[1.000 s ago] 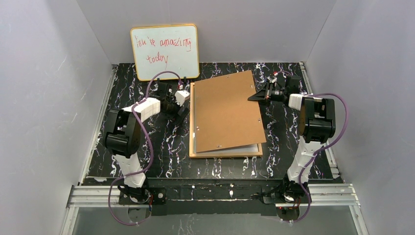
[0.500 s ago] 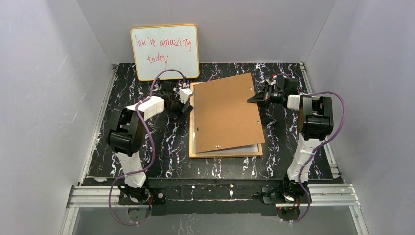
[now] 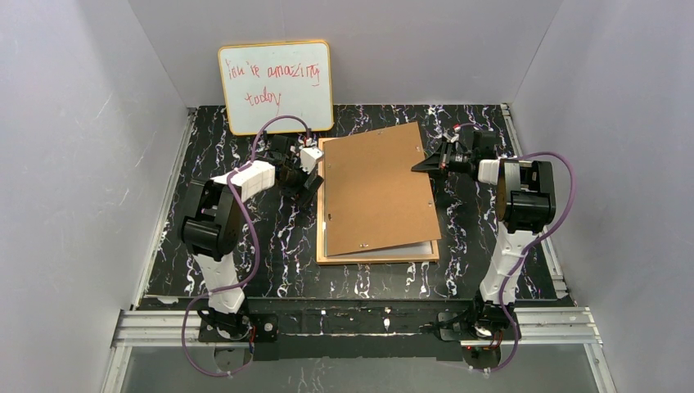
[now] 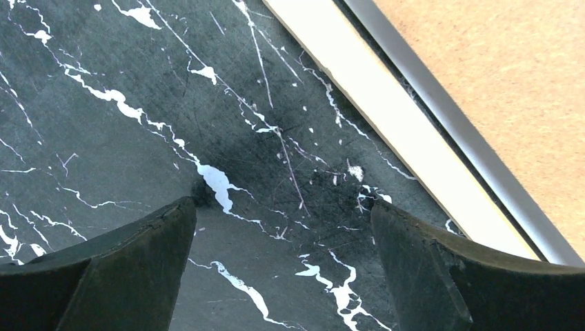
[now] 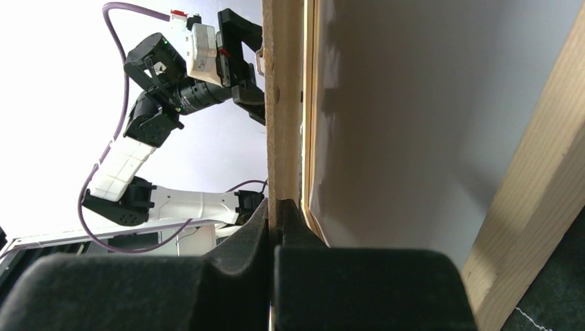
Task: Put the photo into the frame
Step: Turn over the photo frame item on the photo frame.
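A black desk (image 3: 270, 246) veined with white marbling sits inside 3 plain grey walls (image 3: 82, 164). On it: 1 golden-wood frame (image 3: 376, 259), 1 fibreboard back (image 3: 372, 188), 1 yellow-rimmed whiteboard (image 3: 276, 86) with red handwriting, and 2 arms with 2 claws.

The frame lies face down at the desk's centre. The whiteboard leans on the far wall at 11 o'clock. The back rests skewed on the frame, its 3 o'clock edge raised. A pale sheet (image 3: 385, 250) shows under its 6 o'clock edge; whether this is the photo cannot be told.

The right claw (image 3: 427, 164), at 2 o'clock of the frame, is closed on the back's edge. Only the right wrist view shows its pads pinching the board, with a gap under the board.

The left claw (image 3: 304, 182) is at the frame's 9 o'clock edge. Only its wrist view shows its fingers (image 4: 138, 255) spread wide, holding nothing, over bare marbling just beside the frame's rim.
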Robot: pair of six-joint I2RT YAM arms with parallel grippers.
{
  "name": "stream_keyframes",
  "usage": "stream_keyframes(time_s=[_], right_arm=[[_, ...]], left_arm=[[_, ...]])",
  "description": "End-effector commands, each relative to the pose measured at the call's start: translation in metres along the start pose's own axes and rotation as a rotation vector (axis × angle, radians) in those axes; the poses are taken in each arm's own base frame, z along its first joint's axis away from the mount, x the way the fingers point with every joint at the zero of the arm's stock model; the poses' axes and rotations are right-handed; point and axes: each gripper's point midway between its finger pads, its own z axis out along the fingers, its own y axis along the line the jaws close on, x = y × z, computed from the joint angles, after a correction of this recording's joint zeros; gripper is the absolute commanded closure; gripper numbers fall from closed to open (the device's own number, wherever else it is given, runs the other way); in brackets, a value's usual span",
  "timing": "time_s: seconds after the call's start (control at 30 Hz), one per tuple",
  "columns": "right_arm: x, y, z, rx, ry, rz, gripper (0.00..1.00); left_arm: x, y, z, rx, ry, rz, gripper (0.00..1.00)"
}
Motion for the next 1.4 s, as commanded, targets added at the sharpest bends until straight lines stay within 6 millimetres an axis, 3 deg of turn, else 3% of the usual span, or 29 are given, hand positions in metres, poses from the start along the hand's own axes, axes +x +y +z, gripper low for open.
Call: stream_keyframes(time_s=[0.0, 0.47, 1.1, 1.37], right_arm=[[0.001, 0.013, 0.001, -0.045, 0.041, -0.036, 0.99], [-0.002, -0.002, 0.006, 0.002, 0.022, -0.03, 0.99], [-0.002, -0.003, 0.02, 0.069, -0.023, -0.047, 0.99], [0.013, -0.004, 0.038, 0.142, -0.021, -0.066, 0.99]], left_arm=[[0.011, -0.008, 0.007, 0.019, 0.049, 0.008, 0.04], [0.01, -0.01, 0.006, 0.028, 0.044, 0.015, 0.04], [0.001, -0.024, 0.009, 0.06, 0.032, 0.039, 0.05], [0.006, -0.027, 0.003, 0.067, 0.033, 0.066, 0.05]])
